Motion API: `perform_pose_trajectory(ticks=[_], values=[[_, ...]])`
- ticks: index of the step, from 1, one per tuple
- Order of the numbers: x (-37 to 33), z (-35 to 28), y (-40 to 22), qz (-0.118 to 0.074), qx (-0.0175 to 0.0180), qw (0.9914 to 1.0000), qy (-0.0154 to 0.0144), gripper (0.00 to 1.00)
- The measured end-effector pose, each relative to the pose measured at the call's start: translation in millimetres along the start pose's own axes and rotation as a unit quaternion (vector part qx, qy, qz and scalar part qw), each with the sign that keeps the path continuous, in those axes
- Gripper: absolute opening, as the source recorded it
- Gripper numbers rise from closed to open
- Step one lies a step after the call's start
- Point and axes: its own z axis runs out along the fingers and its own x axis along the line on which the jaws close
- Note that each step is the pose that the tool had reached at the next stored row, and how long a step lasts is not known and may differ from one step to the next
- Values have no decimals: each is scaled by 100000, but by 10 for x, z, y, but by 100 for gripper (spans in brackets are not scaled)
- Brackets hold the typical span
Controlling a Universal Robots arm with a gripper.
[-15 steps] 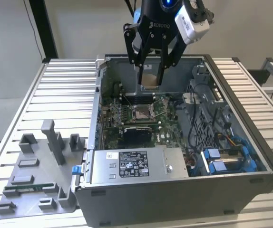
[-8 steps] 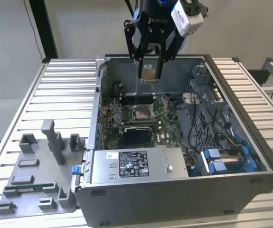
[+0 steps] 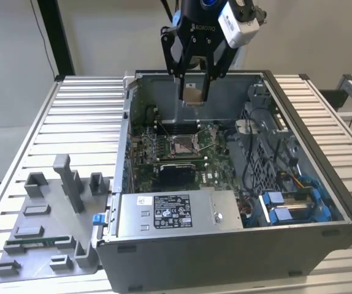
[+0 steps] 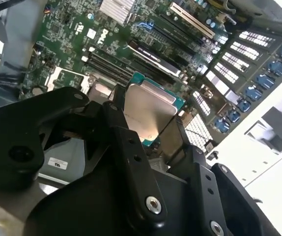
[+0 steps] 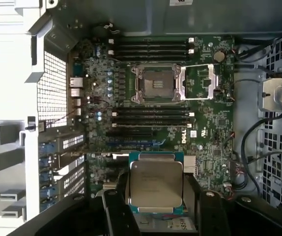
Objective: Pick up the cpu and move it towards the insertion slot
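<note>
Tool (image 3: 194, 92) pinching the cpu (image 3: 192, 95) between its two black fingers, held in the air above the open computer case (image 3: 348, 208); in the exterior view the arm comes down from above with the tool pointing roughly straight down, well forward of the rear wall of the case. In that view the insertion slot (image 3: 183, 144) lies on the green motherboard (image 3: 216, 171) below the tool and toward the rear of the case, well apart from the chip; a grey tray (image 3: 47, 239) sits on the slatted worktop (image 3: 84, 116) beside the case, on the exterior view's left. In the second wrist view the tool (image 4: 148, 125) grips the cpu (image 4: 148, 110) by opposite edges, the pale metal top facing the camera, with memory and expansion slots of the board beyond it. In the first wrist view the cpu (image 5: 155, 182) appears flat and square-on in the tool (image 5: 155, 189), its edges roughly parallel to those of the insertion slot (image 5: 156, 84); the slot's silver frame stands open, the brownish centre exposed, and several black slots lie between slot and chip. Judgement: chip lifted, not yet over the slot.
</note>
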Motion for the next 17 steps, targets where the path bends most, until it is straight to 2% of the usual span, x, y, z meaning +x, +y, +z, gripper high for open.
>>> perform_pose_trajectory(ticks=[2, 11, 17], values=[[-2, 9, 11, 668, -40, 99998, -26, 0], [-5, 36, 165, 1255, -59, 99992, -42, 0], [-55, 63, 264, 1334, -56, 99991, -43, 0]])
